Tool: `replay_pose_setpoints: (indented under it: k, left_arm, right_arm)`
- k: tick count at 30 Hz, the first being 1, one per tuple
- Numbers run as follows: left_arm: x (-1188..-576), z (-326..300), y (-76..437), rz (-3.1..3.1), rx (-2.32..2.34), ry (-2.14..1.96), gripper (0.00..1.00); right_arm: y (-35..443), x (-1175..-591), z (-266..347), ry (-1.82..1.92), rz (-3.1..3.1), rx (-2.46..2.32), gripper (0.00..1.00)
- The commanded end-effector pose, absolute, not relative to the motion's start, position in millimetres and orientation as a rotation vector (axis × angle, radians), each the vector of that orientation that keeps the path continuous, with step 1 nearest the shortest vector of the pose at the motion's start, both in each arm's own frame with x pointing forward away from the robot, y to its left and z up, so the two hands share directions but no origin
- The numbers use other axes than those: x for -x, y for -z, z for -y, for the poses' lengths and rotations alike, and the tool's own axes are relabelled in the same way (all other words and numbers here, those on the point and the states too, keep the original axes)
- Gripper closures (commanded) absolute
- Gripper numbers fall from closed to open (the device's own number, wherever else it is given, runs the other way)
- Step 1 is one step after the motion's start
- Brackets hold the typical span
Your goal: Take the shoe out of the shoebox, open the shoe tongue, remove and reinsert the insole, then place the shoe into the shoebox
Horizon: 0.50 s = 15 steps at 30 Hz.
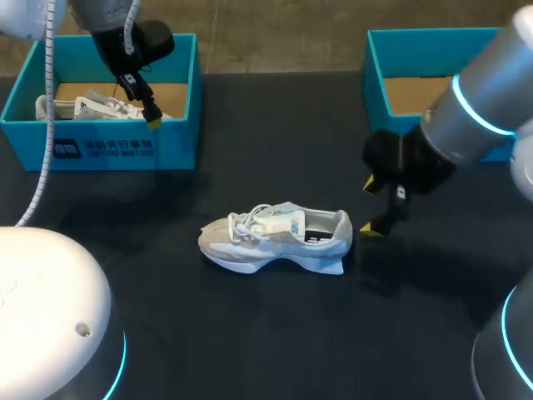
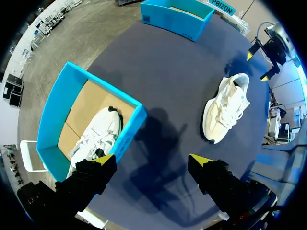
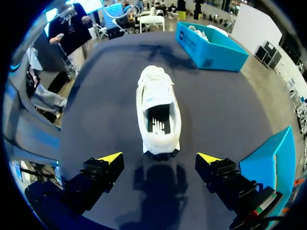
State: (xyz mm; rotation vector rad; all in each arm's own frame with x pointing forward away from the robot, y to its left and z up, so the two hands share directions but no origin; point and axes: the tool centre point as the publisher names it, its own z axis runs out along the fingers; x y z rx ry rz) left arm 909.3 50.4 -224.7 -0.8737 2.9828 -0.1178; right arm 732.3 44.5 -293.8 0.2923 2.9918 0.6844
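The left gripper hangs spread above the left shoebox's front wall. The shoe stands mid-table; probably light and soft-walled, stiffest at the heel collar, so grip there. The right gripper moves behind the heel, fingers apart.

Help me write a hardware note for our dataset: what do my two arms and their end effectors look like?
Both arms are rounded silver-white tubes with glowing cyan rings, visible on the left arm and right arm. A white ribbed cable runs along the left one. The left end effector and right end effector are black and blocky, each with two yellow-tipped fingers.
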Motion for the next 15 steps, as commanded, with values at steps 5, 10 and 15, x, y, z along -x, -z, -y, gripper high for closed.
replay_pose_setpoints:
  k: [5, 10, 15]
  left_arm:
    - [-908.0, -51.0, 224.5, -2.981, 0.872, 0.118, 0.00]
    - [-908.0, -51.0, 224.5, -2.981, 0.872, 0.118, 0.00]
    - [-908.0, -51.0, 224.5, -2.981, 0.872, 0.118, 0.00]
  right_arm:
    - [315.5, -728.9, -17.1, -1.059, -2.863, -0.246, 0.00]
    - [330.7, -730.4, -11.9, -1.146, -2.797, -0.258, 0.00]
    - [341.6, -731.0, -12.1, -1.208, -2.749, -0.285, 0.00]
